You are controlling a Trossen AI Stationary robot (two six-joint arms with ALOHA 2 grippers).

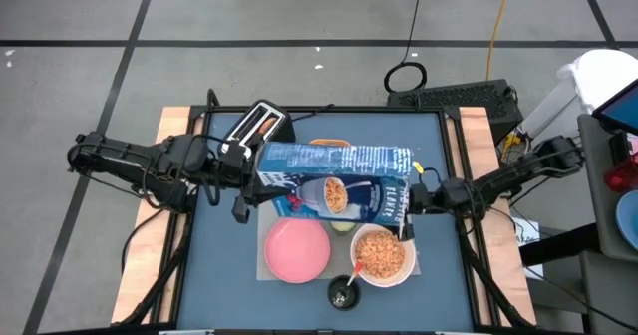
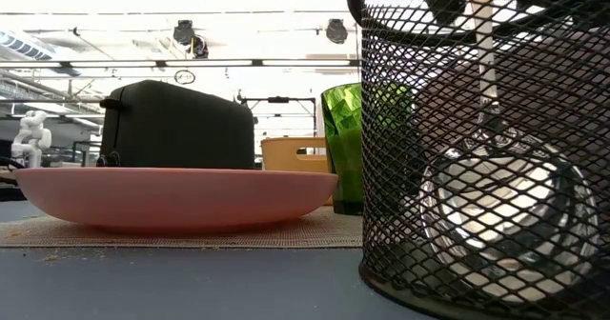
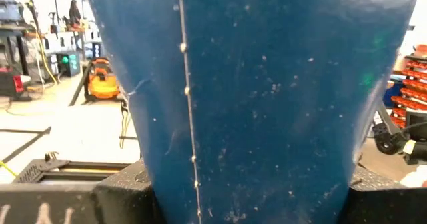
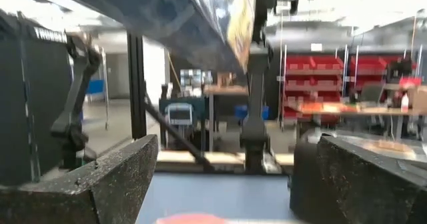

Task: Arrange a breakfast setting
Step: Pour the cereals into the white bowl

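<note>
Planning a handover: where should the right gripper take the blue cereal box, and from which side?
Probably the free right end of the blue cardboard cereal box, approached from the robot's right. The box lies on its side above the table, and the left gripper already clamps its left end. The right gripper sits open beside the free end.

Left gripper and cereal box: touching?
Touching. In the left wrist view the blue cereal box sits between the left gripper fingers; the high view shows it held lifted above the tray.
</note>
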